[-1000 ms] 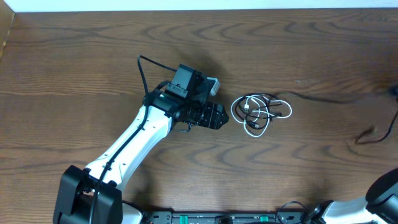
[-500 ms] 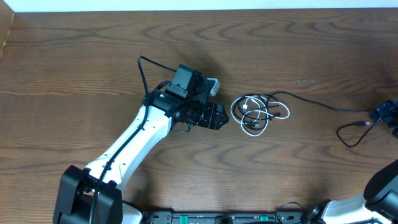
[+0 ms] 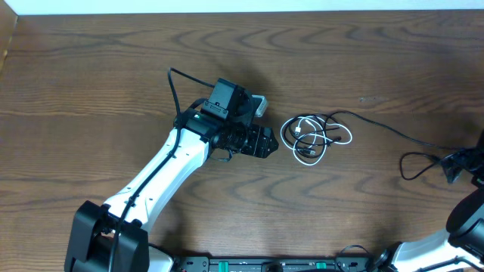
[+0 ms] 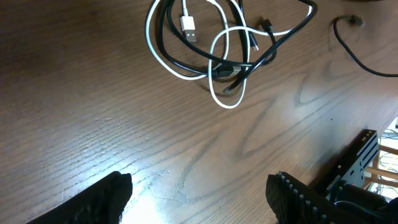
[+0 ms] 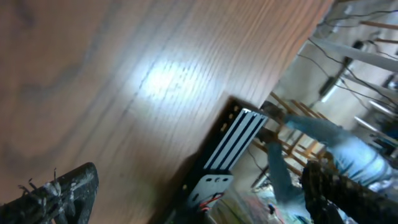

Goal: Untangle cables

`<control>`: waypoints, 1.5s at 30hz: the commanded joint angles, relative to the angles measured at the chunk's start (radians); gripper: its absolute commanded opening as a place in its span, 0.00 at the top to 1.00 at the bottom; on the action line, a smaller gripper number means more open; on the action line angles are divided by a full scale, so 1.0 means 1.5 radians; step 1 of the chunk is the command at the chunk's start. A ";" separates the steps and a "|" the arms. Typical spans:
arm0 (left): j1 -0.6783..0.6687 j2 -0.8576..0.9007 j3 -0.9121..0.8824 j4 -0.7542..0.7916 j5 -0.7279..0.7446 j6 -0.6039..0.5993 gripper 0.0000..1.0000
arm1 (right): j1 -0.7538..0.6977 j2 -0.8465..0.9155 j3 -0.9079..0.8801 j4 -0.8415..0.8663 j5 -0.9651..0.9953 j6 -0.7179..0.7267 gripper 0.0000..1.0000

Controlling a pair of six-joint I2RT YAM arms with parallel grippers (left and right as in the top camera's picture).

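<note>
The white cable [image 3: 306,157] and the black cable [image 3: 378,125] lie tangled in a small bundle at the table's middle. The black cable's tail runs right and curls beside my right gripper [image 3: 457,163]. My left gripper [image 3: 269,143] is open and empty, just left of the bundle. In the left wrist view its fingers [image 4: 202,186] frame bare wood below the white loops [image 4: 224,104] and the black cord [image 4: 290,33]. The right wrist view is blurred; its fingers [image 5: 199,180] are wide apart with nothing between them.
A black mounting rail [image 3: 265,265] runs along the table's front edge; it also shows in the left wrist view [image 4: 354,155] and the right wrist view [image 5: 231,146]. The table's right edge is close to my right gripper.
My right gripper has come in at the right edge and moved toward the front. The black cable's tail has shifted left and curled with it. The left arm and the bundle have not moved.
</note>
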 commanded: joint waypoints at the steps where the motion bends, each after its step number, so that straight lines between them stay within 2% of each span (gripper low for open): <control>1: -0.001 0.002 0.003 -0.002 0.006 0.011 0.26 | 0.003 0.006 -0.011 -0.007 -0.019 0.023 0.01; 3: -0.001 0.002 0.003 -0.004 0.006 0.011 0.26 | 0.003 0.006 -0.011 -0.018 -0.119 -0.005 0.01; 5: -0.001 0.002 0.003 -0.005 0.006 0.011 0.26 | 0.003 0.006 -0.008 0.003 -0.203 -0.103 0.01; 7: -0.001 0.002 0.003 -0.004 0.006 0.011 0.26 | 0.001 0.006 0.006 0.048 -0.282 -0.150 0.01; 8: -0.001 0.002 0.003 -0.005 0.006 0.011 0.26 | -0.003 0.007 0.020 0.074 -0.387 -0.204 0.01; 9: -0.001 0.002 0.003 -0.005 0.006 0.011 0.26 | -0.008 0.007 0.036 0.093 -0.546 -0.293 0.01; 11: -0.001 0.002 0.003 -0.005 0.006 0.011 0.26 | -0.017 0.006 0.069 0.081 -0.846 -0.396 0.01; 12: -0.001 0.002 0.003 -0.006 0.006 0.011 0.26 | -0.020 0.006 0.075 0.070 -0.861 -0.378 0.01; 13: -0.001 0.002 0.003 -0.007 0.006 0.011 0.26 | -0.021 0.006 0.079 0.050 -0.801 -0.310 0.01; 16: -0.001 0.002 0.003 -0.009 0.006 0.011 0.26 | -0.011 0.006 0.068 0.030 -0.309 -0.068 0.01; 18: -0.001 0.002 0.003 -0.009 0.006 0.011 0.26 | 0.004 0.006 0.053 -0.009 -0.052 0.050 0.01; 21: -0.001 0.002 0.003 -0.006 0.006 0.011 0.26 | 0.011 0.006 0.046 -0.054 0.044 0.137 0.01; 25: -0.001 0.002 0.003 -0.007 0.006 0.011 0.26 | 0.010 0.006 0.046 -0.087 0.040 0.132 0.01; 27: -0.001 0.002 0.003 -0.007 0.006 0.011 0.26 | 0.010 0.006 0.046 -0.080 -0.058 0.109 0.01; 29: -0.001 0.002 0.003 -0.007 0.006 0.011 0.26 | 0.014 0.006 0.046 -0.033 -0.203 -0.021 0.01; 30: -0.001 0.002 0.003 -0.007 0.006 0.011 0.26 | 0.018 0.006 0.046 0.000 -0.313 -0.119 0.06; 32: -0.001 0.002 0.003 -0.007 0.005 0.011 0.26 | 0.028 0.006 0.046 0.045 -0.474 -0.246 0.09; 33: -0.001 0.002 0.003 -0.007 0.002 0.011 0.26 | 0.039 0.006 0.046 0.076 -0.558 -0.300 0.06; 34: -0.001 0.002 0.003 -0.007 0.000 0.011 0.26 | 0.052 0.006 0.046 0.108 -0.586 -0.313 0.04; 40: -0.001 0.002 0.003 -0.014 -0.066 0.008 0.26 | 0.176 0.006 0.046 0.240 -0.530 -0.293 0.07; 45: -0.001 0.002 0.003 -0.014 -0.072 0.008 0.26 | 0.292 0.007 0.023 0.400 -0.501 -0.131 0.11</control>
